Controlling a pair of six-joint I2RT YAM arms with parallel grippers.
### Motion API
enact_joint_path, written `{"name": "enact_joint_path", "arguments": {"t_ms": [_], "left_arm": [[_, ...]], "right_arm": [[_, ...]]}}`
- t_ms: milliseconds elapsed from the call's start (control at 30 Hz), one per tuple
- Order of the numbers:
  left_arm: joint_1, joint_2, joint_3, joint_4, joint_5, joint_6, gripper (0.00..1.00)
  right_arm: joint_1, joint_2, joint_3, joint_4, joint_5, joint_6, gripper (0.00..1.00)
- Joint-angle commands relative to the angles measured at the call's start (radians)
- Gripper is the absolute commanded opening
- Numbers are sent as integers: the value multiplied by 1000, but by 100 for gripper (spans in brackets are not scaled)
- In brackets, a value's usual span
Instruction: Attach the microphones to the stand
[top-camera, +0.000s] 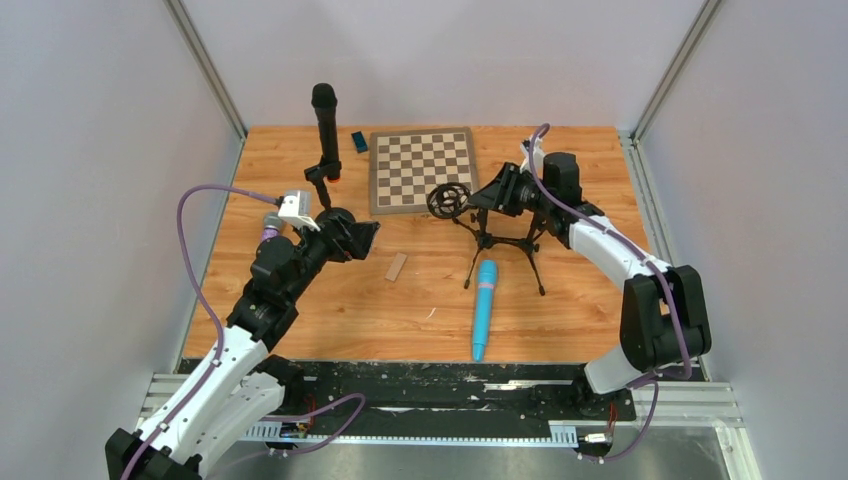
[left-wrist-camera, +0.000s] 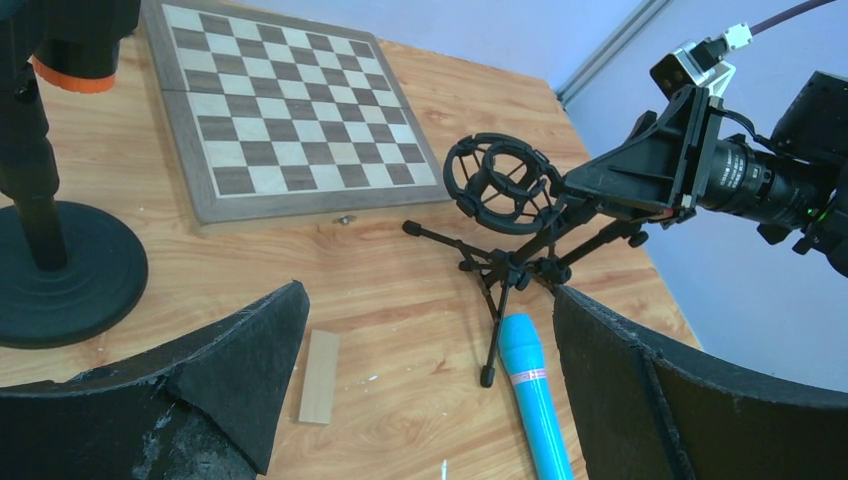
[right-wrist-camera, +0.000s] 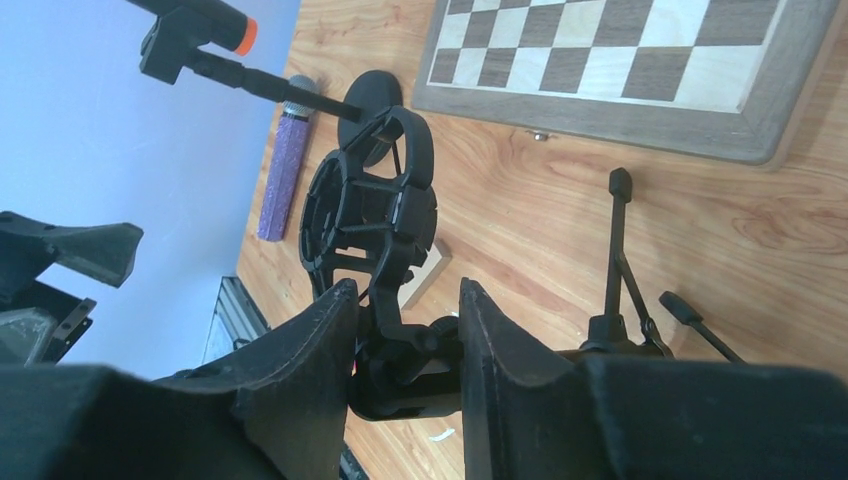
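The black microphone (top-camera: 323, 118) with an orange end (left-wrist-camera: 75, 72) stands upright in a round-base stand (left-wrist-camera: 60, 275) at the back left. The light blue microphone (top-camera: 484, 308) lies on the table in front of the tripod stand (top-camera: 505, 238), and shows in the left wrist view (left-wrist-camera: 532, 400). The purple microphone (right-wrist-camera: 284, 172) lies by the left arm (top-camera: 270, 228). My right gripper (right-wrist-camera: 408, 300) is shut on the tripod stand's joint under its ring-shaped shock mount (right-wrist-camera: 370, 205). My left gripper (left-wrist-camera: 428, 295) is open and empty, above the table left of the blue microphone.
A chessboard (top-camera: 422, 168) lies at the back centre, with a small blue object (top-camera: 359, 142) to its left. A small wooden block (top-camera: 396, 266) lies near my left gripper. The tripod's legs (left-wrist-camera: 490, 330) spread beside the blue microphone's head.
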Motion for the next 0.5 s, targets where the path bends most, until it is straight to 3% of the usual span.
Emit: {"name": "enact_joint_path", "arguments": {"t_ms": [0,467], "left_arm": [[-2,-10,13,18,-15,20,100],[-3,-6,12,24,-10,24,100]], "right_arm": [[4,4,-16,86,-111,18,0],[46,46,-2,221,-294,29,0]]}}
